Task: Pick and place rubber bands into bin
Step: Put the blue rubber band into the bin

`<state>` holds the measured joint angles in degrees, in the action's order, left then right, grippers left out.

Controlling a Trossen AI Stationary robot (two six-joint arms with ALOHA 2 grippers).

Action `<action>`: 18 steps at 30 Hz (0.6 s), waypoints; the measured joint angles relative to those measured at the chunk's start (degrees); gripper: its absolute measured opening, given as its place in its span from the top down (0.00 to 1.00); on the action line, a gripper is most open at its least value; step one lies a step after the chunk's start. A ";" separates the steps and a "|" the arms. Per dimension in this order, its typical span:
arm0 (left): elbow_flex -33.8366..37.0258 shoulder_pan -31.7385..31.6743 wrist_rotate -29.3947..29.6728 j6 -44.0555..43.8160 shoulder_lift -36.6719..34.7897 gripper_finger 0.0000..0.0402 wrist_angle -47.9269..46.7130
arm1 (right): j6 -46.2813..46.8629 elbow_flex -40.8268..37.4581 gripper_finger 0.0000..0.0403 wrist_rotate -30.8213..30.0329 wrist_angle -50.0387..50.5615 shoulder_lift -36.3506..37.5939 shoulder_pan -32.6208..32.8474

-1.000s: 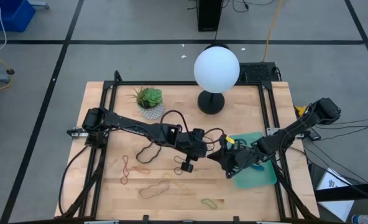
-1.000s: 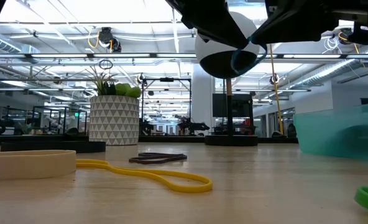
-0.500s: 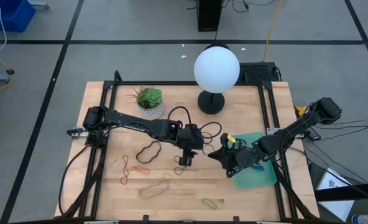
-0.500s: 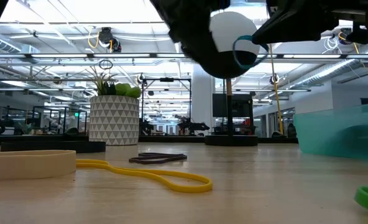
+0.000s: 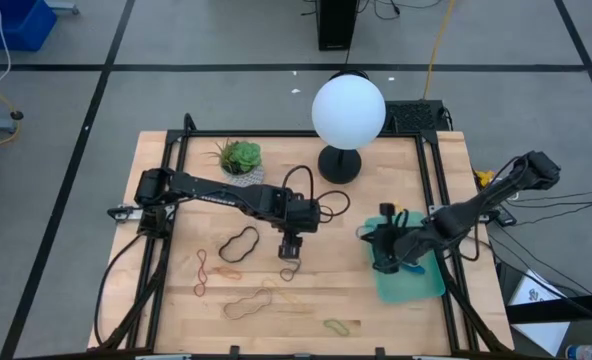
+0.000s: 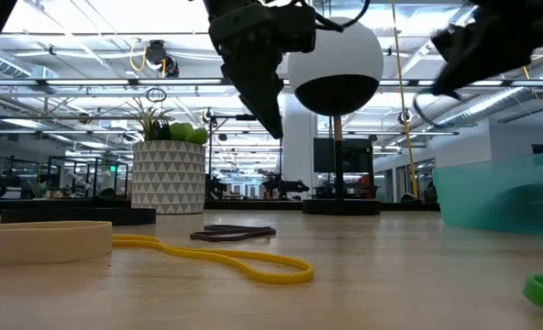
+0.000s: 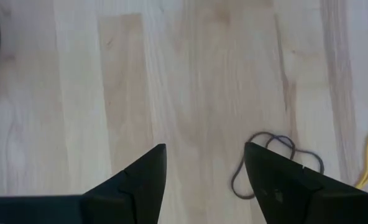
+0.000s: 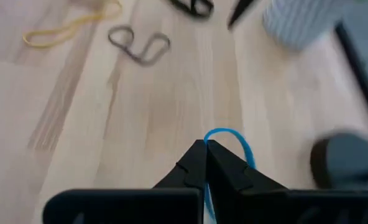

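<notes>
Two grippers are up off the table: the right gripper (image 8: 206,151) is pinched tight on a blue band (image 8: 234,142), sitting by the left edge of the teal bin (image 5: 416,282), while the left gripper (image 7: 204,165) hangs with its fingers spread and nothing in them, right above a grey band (image 7: 277,163) on the wood. Several more bands are loose on the table, like a black one (image 5: 239,242), a red one (image 5: 202,272), a tan one (image 5: 248,302) and a green one (image 5: 337,325), all well apart from the bin.
</notes>
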<state>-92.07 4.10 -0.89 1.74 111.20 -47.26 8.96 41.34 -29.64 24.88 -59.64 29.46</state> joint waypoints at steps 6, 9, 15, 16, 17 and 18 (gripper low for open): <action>0.00 0.02 -0.02 -0.12 0.00 0.44 0.42 | 16.10 0.00 1.00 7.52 12.50 1.62 0.27; 0.00 -0.03 1.14 -0.17 0.00 0.44 0.74 | 22.06 0.00 1.00 9.07 17.09 0.83 0.27; 0.00 -0.03 1.60 -0.17 0.00 0.44 0.76 | 27.89 0.00 1.00 11.45 21.08 -2.38 0.25; 0.00 -0.03 1.60 -0.15 0.00 0.44 0.76 | 28.26 0.00 1.00 12.08 21.03 -2.97 0.25; 0.00 -0.03 1.60 -0.15 0.00 0.44 0.76 | 28.74 0.00 1.00 12.89 20.98 -3.61 0.25; 0.00 -0.03 1.60 -0.15 0.00 0.44 0.76 | 29.37 0.00 1.00 13.75 21.01 -4.35 0.25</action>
<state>-92.07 4.08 0.71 1.58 111.20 -46.50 38.32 41.34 -15.89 45.89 -63.99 29.71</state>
